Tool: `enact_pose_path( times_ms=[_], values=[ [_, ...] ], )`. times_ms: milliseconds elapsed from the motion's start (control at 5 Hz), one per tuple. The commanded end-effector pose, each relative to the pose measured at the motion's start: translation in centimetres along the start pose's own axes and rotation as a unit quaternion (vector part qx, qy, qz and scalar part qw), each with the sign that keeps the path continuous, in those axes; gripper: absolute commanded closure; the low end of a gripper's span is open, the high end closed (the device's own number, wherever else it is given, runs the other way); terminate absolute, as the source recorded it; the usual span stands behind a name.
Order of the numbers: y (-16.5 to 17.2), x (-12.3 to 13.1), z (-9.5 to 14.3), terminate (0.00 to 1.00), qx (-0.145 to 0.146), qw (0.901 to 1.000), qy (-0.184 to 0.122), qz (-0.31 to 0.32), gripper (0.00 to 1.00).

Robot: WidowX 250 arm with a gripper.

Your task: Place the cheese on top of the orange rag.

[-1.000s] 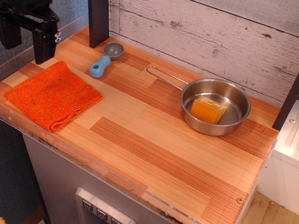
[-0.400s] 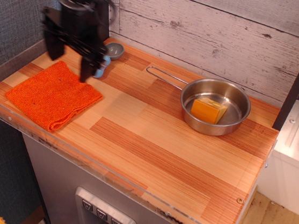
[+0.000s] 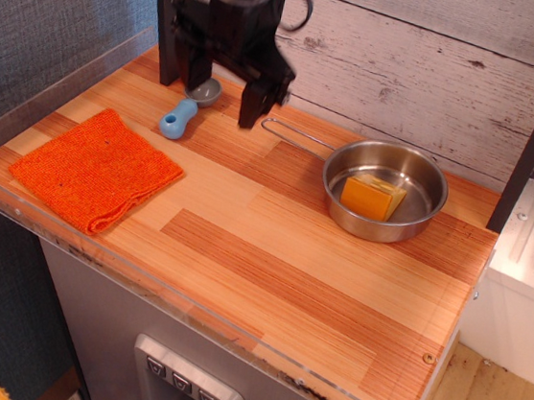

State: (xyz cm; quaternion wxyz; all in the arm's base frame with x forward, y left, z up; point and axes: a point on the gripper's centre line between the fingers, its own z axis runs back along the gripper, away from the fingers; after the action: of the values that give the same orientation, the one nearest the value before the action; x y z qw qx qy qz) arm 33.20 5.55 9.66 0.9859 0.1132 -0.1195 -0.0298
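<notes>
Wooden counter (image 3: 270, 258) across most of the frame, edged by a clear plastic rim. Orange rag (image 3: 96, 169) flat at left, bare on top. Steel pan (image 3: 385, 189) at right of centre, handle reaching up-left, with the cheese (image 3: 373, 196) lying inside it, well apart from the rag. Black arm descending from the top edge, upper centre-left, wrist vertical, gripper (image 3: 224, 87) pointing down with fingers spread apart, holding nothing. Blue-handled scoop (image 3: 188, 106) partly behind the left finger.
</notes>
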Motion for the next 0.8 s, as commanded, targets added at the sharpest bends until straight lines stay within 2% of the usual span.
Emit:
enact_pose_path(
  times_ms=[0,200,600],
  values=[
    [-4.0,4.4,1.7,0.00,-0.077,0.9965,-0.028,0.016,0.00],
    [-6.4,5.5,1.0,0.00,-0.100,0.9948,-0.016,-0.006,0.00],
    [-10.1,5.4,0.2,0.00,-0.113,0.9924,0.008,-0.048,0.00]
  ],
)
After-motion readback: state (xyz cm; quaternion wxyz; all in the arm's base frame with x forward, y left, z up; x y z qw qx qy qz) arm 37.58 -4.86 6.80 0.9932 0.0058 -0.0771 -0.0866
